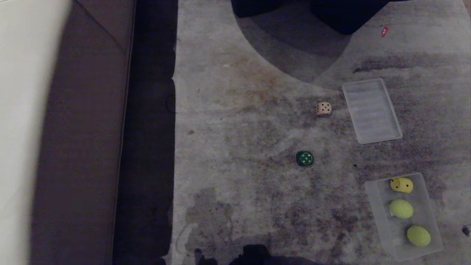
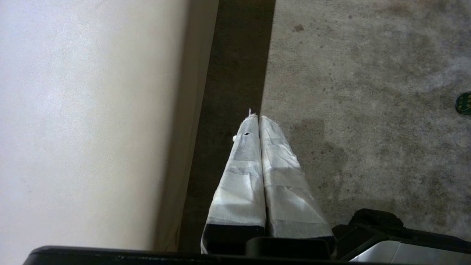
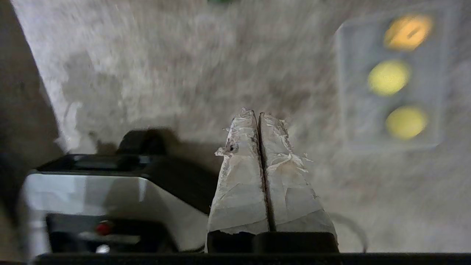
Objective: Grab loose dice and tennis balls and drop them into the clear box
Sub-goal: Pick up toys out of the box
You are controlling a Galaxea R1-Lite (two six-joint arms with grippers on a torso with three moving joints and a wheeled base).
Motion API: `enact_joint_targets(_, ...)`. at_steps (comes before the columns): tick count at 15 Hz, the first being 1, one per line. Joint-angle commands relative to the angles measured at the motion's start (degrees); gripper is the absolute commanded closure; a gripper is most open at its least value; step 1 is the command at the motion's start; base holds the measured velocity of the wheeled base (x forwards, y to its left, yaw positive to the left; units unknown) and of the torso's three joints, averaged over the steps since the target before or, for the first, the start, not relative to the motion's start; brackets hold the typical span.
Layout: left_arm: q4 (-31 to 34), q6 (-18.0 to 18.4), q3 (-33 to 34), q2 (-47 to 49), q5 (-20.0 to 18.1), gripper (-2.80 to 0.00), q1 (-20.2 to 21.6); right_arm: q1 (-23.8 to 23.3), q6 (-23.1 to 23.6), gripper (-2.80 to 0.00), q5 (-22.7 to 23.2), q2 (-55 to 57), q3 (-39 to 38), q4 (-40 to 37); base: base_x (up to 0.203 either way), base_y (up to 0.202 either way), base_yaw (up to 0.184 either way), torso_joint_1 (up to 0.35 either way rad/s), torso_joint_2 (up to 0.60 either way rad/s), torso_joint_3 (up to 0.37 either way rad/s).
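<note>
On the grey carpet a dark green die (image 1: pixel 304 158) lies loose in the middle, and a beige die (image 1: pixel 323 109) lies farther away. The clear box (image 1: pixel 375 200) at the near right holds a yellow die (image 1: pixel 401 185) and two tennis balls (image 1: pixel 401 208) (image 1: pixel 418 236). In the right wrist view the clear box (image 3: pixel 349 84) shows with the yellow die (image 3: pixel 407 32) and both tennis balls (image 3: pixel 388 77) (image 3: pixel 406 122). My right gripper (image 3: pixel 257 115) is shut and empty above the carpet, short of the box. My left gripper (image 2: pixel 258 117) is shut and empty over the carpet's edge; the green die (image 2: pixel 464 103) shows off to its side.
A flat ribbed translucent lid (image 1: pixel 371 110) lies beyond the box. A pale sofa (image 1: pixel 22 129) with a dark gap beside it runs along the left. Dark furniture (image 1: pixel 331 11) stands at the far edge. A small red scrap (image 1: pixel 384 31) lies far right. My left arm (image 3: pixel 110 198) sits beside the right gripper.
</note>
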State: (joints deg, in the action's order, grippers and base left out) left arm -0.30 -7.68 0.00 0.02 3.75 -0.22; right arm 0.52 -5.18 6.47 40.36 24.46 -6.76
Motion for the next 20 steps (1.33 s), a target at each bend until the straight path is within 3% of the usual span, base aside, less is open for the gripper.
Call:
enact_joint_targets(1,-0.05,-0.05,0.0,0.0,0.02,0.0,-0.02,2.09,-3.13,0.0,0.35,22.67,2.58,6.2,0.0,0.0,0.0,0.0,0.0,0.0)
enact_joint_targets(8,-0.05,-0.05,0.0,-0.02,0.02,0.0,-0.01,14.03,-8.66,0.0,-1.4,60.83,5.7,32.87,0.0,0.0,0.0,0.0,0.0,0.0)
enact_joint_targets(12,-0.05,-0.05,0.0,-0.02,0.02,0.0,0.04,15.75,-9.35,0.0,-2.3,71.3,12.62,37.27,0.0,0.0,0.0,0.0,0.0,0.0)
enact_joint_targets(13,-0.05,-0.05,0.0,-0.02,0.02,0.0,-0.03,15.8,-9.4,-2.48,-2.32,72.59,14.68,36.91,0.0,0.0,0.0,0.0,0.0,0.0)
enact_joint_targets(14,-0.05,-0.05,0.0,-0.02,0.02,0.0,-0.04,15.76,-9.46,-2.8,-2.29,73.67,16.73,36.61,0.0,0.0,0.0,0.0,0.0,0.0)
enact_joint_targets(16,-0.05,-0.05,0.0,-0.01,0.02,0.0,-0.04,15.34,-9.18,-2.8,-2.85,74.69,19.42,36.56,0.0,0.0,0.0,0.0,0.0,0.0)
enact_joint_targets(20,-0.05,-0.05,0.0,-0.02,0.02,0.0,0.04,11.24,-1.81,-2.8,-5.15,78.38,21.88,36.91,0.0,0.0,0.0,0.0,0.0,0.0)
